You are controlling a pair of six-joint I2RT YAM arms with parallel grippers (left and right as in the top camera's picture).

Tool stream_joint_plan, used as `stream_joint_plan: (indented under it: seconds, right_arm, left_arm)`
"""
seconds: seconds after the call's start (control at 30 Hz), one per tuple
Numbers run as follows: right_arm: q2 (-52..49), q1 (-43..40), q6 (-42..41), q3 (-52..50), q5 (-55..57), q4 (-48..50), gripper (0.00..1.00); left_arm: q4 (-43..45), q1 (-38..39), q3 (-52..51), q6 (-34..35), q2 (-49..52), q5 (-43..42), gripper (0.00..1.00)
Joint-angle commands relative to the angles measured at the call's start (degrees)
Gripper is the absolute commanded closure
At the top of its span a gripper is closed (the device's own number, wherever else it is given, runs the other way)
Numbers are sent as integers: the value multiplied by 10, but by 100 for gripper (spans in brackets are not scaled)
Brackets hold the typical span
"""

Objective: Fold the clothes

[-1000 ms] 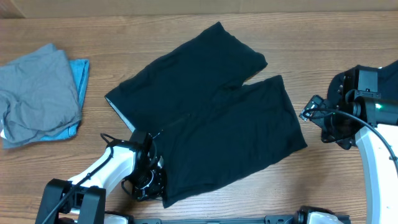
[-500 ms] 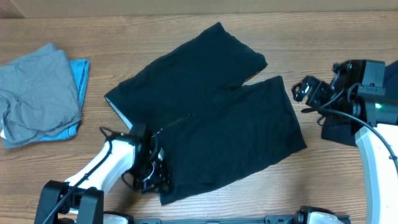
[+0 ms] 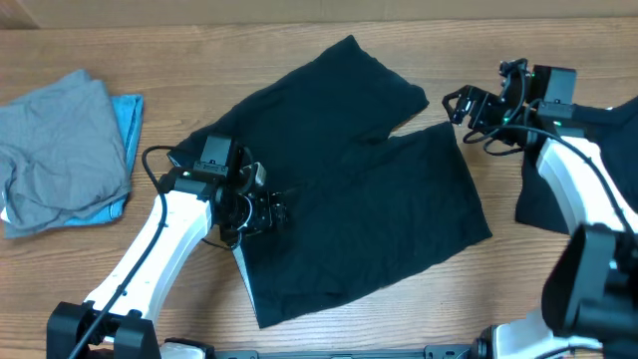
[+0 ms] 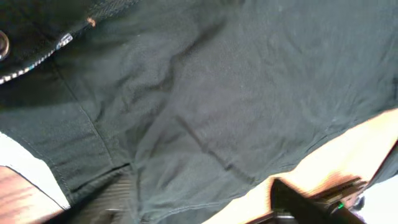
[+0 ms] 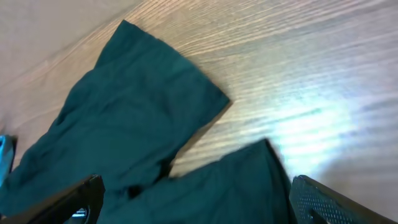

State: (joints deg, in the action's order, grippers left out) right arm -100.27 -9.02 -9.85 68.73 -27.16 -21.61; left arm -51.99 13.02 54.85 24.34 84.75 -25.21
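- My left gripper [image 3: 261, 207] hangs low over the black pants [image 3: 349, 189], near the waist end. Against the dark cloth I cannot tell from overhead how its jaws stand, and the left wrist camera does not settle it either.
- That wrist camera is almost filled with black fabric. A metal button [image 4: 3, 45] and a zip [image 4: 37, 62] sit in the top left corner, with a strip of pale lining [image 4: 25, 168] low on the left.
- My right gripper [image 3: 467, 105] has its jaws wide apart with nothing between them. In its own camera the two fingers [image 5: 329, 202] sit at the bottom corners, well apart.
- It is beside the end of the right-hand pant leg, over bare wood close to the gap between the two legs. It is not touching the cloth.
- The pants lie spread flat in the middle of the table [image 3: 518, 299], one leg towards the far edge and the other towards the right.
- The waist corner nearest me is turned over and shows a lighter edge.
- A crumpled grey piece [image 3: 60, 150] lies well apart at the left end, on top of a light-blue piece [image 3: 128, 115].
- Another black garment [image 3: 528, 204] lies at the right edge, partly hidden by the right arm.
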Motion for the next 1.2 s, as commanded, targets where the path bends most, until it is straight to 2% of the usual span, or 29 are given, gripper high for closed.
stream_joint_plan:
  seconds: [0.0, 0.1, 0.13, 0.17, 0.53, 0.77, 1.17]
  right_arm:
    - [-42, -3, 9, 15, -17, 53, 0]
    - [-62, -3, 9, 15, -36, 98, 0]
    - [-64, -3, 6, 15, -42, 105, 0]
    - [-65, -3, -1, 15, -43, 106, 0]
    - [-89, 43, -9, 15, -3, 138, 0]
    - [-112, 63, -53, 15, 0, 177, 0]
    - [-141, 100, -52, 23, 132, 223, 0]
  left_arm:
    - [0, -2, 9, 35, -3, 4, 15]
    - [-5, -2, 9, 35, -3, 40, 14]
    - [-5, -2, 9, 35, -3, 49, 9]
    - [-5, -2, 8, 35, -3, 53, 0]
    - [0, -2, 8, 35, -2, 63, 0]
    - [0, -2, 8, 35, -2, 63, 0]
    - [0, -3, 8, 35, -2, 63, 0]
